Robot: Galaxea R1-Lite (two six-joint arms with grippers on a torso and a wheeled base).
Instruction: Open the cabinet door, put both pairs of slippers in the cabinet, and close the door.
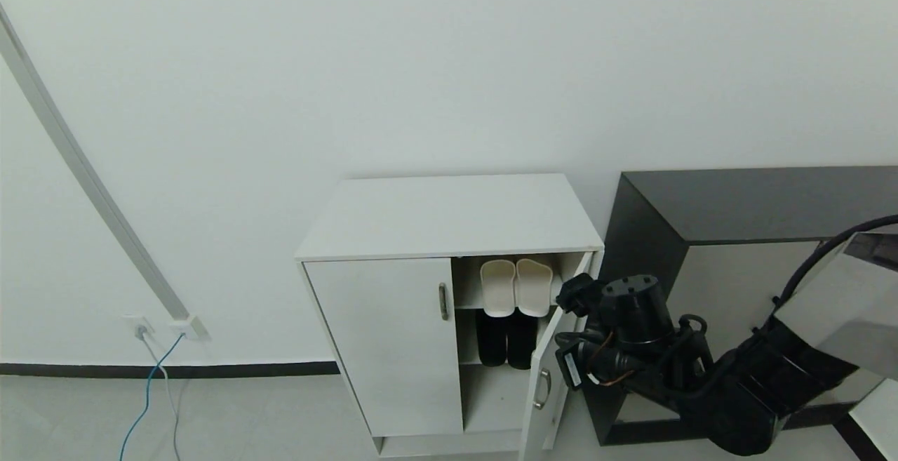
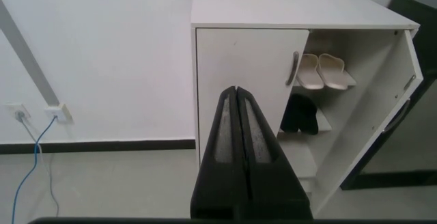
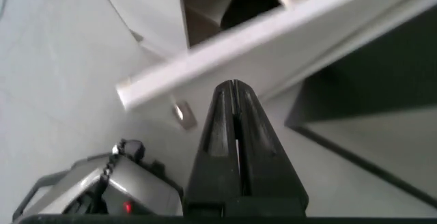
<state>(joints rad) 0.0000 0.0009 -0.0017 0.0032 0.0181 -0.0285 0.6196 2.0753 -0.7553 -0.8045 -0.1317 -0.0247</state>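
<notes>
While white slippers point(image 1: 515, 287) sat above black slippers point(image 1: 505, 338) in the cabinet point(image 1: 449, 215), right door point(image 1: 544, 384) stood ajar | door: stiff light panel, judged free-swinging, best pushed on outer face | right hand point(image 3: 233, 87) closed, empty, beside door edge | left hand point(image 2: 236, 91) closed, empty

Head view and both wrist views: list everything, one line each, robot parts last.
cabinet: 1, white, against the wall
left door: 1, white, shut
right door: 1, white, swung partly open
white slippers: 1 pair, upper shelf inside
black slippers: 1 pair, shelf below the white pair
side unit: 1, black, right of the cabinet
wall sockets: 2, white, low on the wall, left of the cabinet
cables: 2, blue and grey, from sockets to floor
left gripper: black, jaws shut, facing the cabinet front, apart from it
right gripper: black, jaws shut, by the open door's free edge
</notes>
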